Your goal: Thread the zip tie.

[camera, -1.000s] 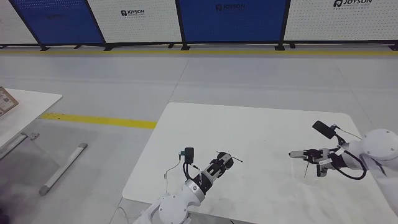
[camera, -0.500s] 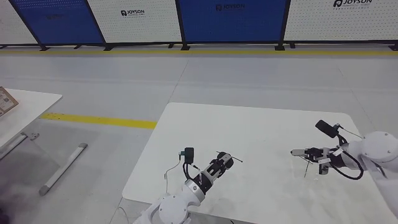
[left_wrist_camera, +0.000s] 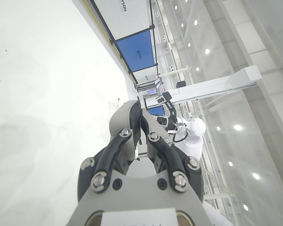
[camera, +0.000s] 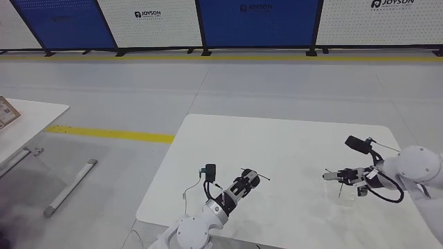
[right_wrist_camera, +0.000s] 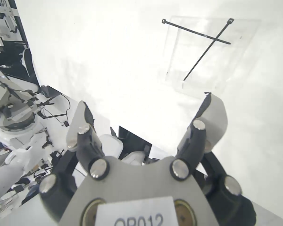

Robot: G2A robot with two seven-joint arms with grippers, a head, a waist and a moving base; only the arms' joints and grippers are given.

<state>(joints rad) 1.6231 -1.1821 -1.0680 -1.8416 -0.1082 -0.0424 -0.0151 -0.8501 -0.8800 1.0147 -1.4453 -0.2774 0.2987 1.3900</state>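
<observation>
Little has changed in the last second. The right gripper (camera: 337,175) edged a touch away from the robot and then came back, ending almost where it started, well above the worktop (camera: 277,145) at the near edge of the clear tray (right_wrist_camera: 250,38). It is released, jaws wide apart and holding nothing, as the right wrist view of the right gripper (right_wrist_camera: 145,101) shows. Two black ties lie crossed in the tray, one (right_wrist_camera: 195,33) across the other (right_wrist_camera: 206,50), and neither has shifted.

The left gripper (camera: 248,179) has not moved. It is clenched, pads pressed together, in the left wrist view too (left_wrist_camera: 138,110). In the top view a thin black strip (camera: 261,176) sticks out from its tips (a tie already in hand, I judge, though it is too fine to be sure).

So no pick has been made from the tray. The right arm looks to be only adjusting its line on the crossed ties, and threading has not begun.
</observation>
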